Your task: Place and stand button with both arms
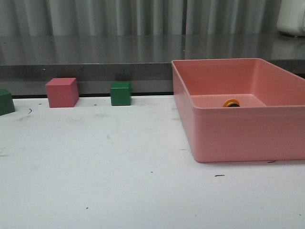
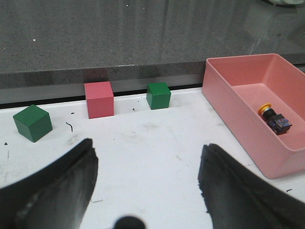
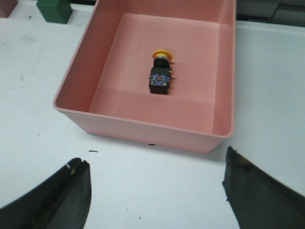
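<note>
We see the button on its side in the bin, ahead of our right gripper, nearer, jaws wide; left gripper part open.

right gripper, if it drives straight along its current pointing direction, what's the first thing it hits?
Probably the near wall of the pink bin, which lies directly ahead of the open right gripper. Only bare white table lies between. The button lies on its side farther in. Height relative to the rim is unclear.
</note>
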Controlling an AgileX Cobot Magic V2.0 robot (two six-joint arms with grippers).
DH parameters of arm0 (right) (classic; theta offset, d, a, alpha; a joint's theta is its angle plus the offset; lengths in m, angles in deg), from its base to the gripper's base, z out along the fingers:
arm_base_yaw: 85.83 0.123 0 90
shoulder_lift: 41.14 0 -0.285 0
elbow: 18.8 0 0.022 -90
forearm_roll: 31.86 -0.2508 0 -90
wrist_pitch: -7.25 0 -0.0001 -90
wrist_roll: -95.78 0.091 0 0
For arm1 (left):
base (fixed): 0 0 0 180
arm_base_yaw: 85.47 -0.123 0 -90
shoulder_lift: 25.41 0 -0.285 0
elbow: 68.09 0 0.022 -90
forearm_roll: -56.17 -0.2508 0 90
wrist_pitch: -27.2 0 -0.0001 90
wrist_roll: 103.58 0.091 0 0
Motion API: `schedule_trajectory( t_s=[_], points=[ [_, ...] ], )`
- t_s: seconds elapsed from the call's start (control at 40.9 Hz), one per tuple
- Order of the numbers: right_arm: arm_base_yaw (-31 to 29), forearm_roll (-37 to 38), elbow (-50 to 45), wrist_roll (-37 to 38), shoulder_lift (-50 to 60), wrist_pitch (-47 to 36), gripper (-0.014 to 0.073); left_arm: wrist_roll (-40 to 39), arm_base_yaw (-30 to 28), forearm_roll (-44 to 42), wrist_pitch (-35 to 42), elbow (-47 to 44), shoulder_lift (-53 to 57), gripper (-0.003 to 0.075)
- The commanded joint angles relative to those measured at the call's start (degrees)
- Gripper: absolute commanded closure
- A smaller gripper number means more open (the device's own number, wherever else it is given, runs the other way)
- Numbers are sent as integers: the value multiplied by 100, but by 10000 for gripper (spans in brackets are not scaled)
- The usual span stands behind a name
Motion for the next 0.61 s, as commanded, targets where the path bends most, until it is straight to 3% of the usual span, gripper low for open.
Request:
schedule_trajectory(
  t_s=[0.0, 0.586],
  points=[
    [161, -58, 489, -79, -574, -150, 0, -32, 51, 82, 417, 191, -56, 281],
    [262, 14, 2738, 231, -4382, 426, 1, -32, 51, 82, 428, 191, -56, 281]
  ],
)
